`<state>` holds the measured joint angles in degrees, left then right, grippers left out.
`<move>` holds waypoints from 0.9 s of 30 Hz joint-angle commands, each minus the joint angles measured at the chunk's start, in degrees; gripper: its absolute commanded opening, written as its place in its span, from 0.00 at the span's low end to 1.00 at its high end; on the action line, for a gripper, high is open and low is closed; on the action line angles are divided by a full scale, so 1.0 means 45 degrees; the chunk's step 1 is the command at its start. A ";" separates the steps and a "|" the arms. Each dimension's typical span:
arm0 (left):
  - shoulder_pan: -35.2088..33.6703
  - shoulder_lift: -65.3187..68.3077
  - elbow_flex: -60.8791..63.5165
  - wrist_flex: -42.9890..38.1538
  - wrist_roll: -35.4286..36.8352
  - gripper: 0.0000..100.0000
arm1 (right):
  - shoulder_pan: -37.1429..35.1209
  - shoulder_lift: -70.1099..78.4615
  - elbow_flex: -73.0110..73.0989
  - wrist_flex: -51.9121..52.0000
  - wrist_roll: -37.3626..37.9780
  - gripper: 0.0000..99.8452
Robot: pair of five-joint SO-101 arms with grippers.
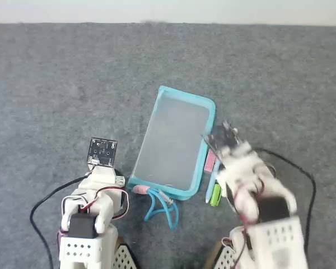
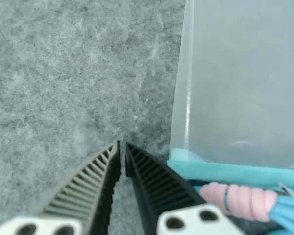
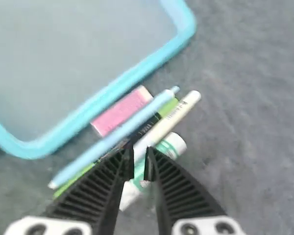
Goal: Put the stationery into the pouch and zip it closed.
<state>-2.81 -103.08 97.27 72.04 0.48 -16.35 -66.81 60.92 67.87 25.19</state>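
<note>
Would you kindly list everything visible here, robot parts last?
pouch: 1, clear with teal edging, mid-table
zip pull: 1, pink with blue cord, pouch's near corner
eraser: 1, pink, beside pouch
blue pen: 1, light blue, beside eraser
marker: 1, green, alongside blue pen
white pen: 1, white, beside marker
tube: 1, green-white, beside white pen
table: 1, grey, underneath
left tool: 1, black, shut, near zip pull
right tool: 1, black, slightly open, above stationery

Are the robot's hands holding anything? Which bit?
The left gripper holds nothing. The right gripper sits at the pens beside the pouch; I cannot tell whether it grips one.
</note>
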 commanded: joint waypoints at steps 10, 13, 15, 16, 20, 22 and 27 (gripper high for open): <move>0.0098 -0.0274 -0.0147 0.0039 0.0195 0.02 | -0.1553 1.2806 -1.0178 -0.0342 -0.2637 0.13; 0.0098 -0.0274 -0.0147 0.0039 0.0195 0.02 | -0.1221 1.4584 -1.1897 -0.0361 -0.2696 0.21; 0.0098 -0.0274 -0.0147 0.0039 0.0195 0.02 | -0.1006 1.5697 -1.2737 -0.0713 -0.3302 0.24; 0.0098 -0.0274 -0.0147 0.0039 0.0195 0.02 | -0.0908 1.6225 -1.3011 -0.1006 -0.3634 0.25; 0.0098 -0.0274 -0.0147 0.0039 0.0195 0.02 | -0.0830 1.8002 -1.3753 -0.1631 -0.4063 0.25; 0.0098 -0.0274 -0.0147 0.0039 0.0195 0.02 | -0.0869 1.8725 -1.3968 -0.1729 -0.4122 0.25; 0.0098 -0.0274 -0.0147 0.0039 0.0195 0.02 | -0.0322 1.9683 -1.3988 -0.1885 -0.4708 0.25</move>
<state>-2.81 -103.08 97.27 72.04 0.48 -20.13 22.15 0.88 60.31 6.20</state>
